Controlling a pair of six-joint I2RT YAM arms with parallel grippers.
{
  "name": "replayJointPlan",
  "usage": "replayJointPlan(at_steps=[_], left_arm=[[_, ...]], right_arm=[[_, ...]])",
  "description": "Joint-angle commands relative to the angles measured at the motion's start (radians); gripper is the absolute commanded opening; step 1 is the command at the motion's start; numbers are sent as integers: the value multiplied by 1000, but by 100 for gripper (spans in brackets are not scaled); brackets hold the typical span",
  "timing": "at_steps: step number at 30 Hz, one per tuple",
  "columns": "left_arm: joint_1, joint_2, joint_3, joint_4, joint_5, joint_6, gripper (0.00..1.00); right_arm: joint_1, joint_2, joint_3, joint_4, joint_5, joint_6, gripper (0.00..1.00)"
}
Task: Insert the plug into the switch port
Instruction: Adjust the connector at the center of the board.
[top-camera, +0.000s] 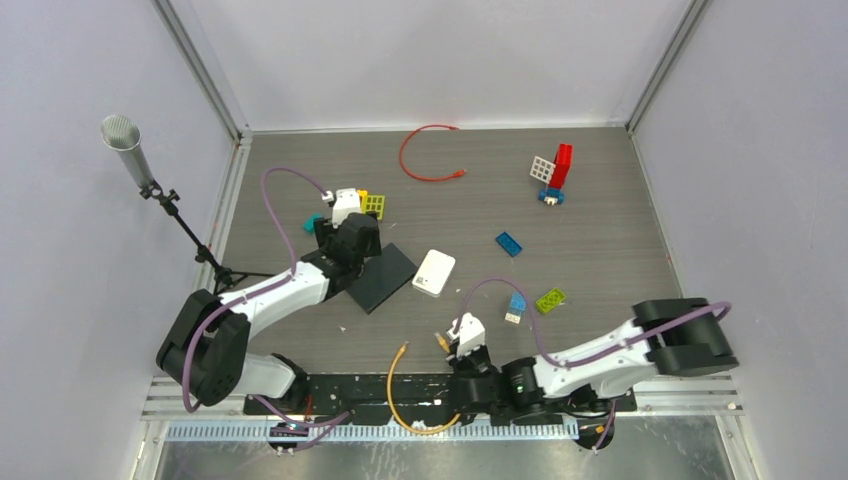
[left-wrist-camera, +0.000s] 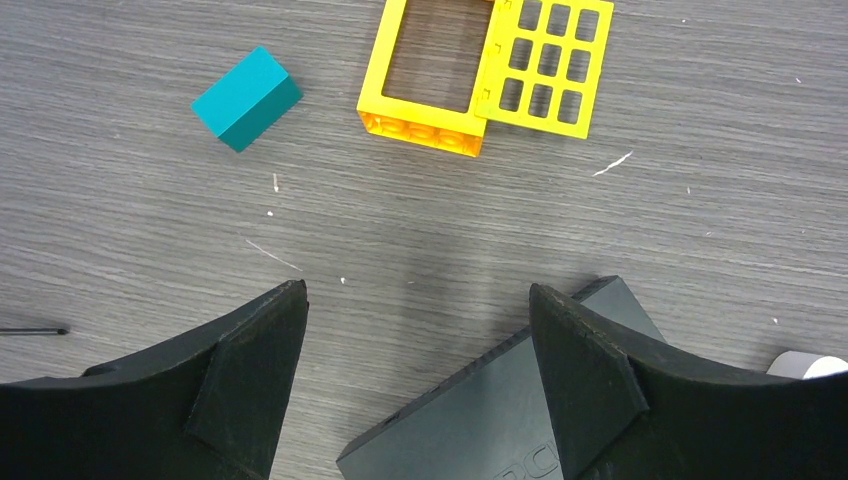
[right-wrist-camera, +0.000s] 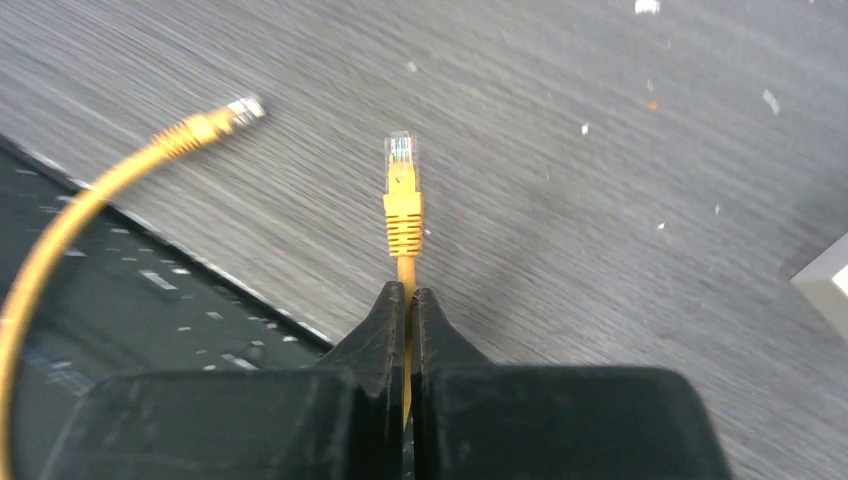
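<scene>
The switch is a flat dark grey box (top-camera: 385, 277) on the table left of centre. My left gripper (top-camera: 347, 235) hovers open over its far corner; in the left wrist view (left-wrist-camera: 418, 300) the switch (left-wrist-camera: 520, 410) lies under the right finger, with small slots along its edge. My right gripper (top-camera: 450, 345) is shut on a yellow cable (top-camera: 395, 395) just behind its clear-tipped plug (right-wrist-camera: 402, 185), which sticks out past the fingertips (right-wrist-camera: 392, 300) above the table's near edge. The cable's other plug (right-wrist-camera: 205, 122) lies to the left.
A white box (top-camera: 433, 272) lies right of the switch. A yellow frame brick (left-wrist-camera: 430, 75) and a teal block (left-wrist-camera: 245, 97) sit beyond the left gripper. A red cable (top-camera: 425, 155), several loose bricks (top-camera: 508, 243) and a microphone stand (top-camera: 150, 185) are around.
</scene>
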Motion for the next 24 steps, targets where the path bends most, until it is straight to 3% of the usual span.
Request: replayJointPlan(at_steps=[1,6,13,18,24], left_arm=[[4,-4,31,22,-6,-11,83],[5,-6,31,22,7,-14,83],[5,6,38,22,17,-16,83],[5,12,41,-2,15,-17,83],[4,20,45,-4,17,-16,83]], right_arm=[[8,-250,-27,72,25,-230,0],[6,-602,-150,224,-26,-501,1],[6,-1050,-204,154,-196,-710,0],[7,-1201,-214,99,-248,-751,0],[6,-1215,-208,49,-253,-752,1]])
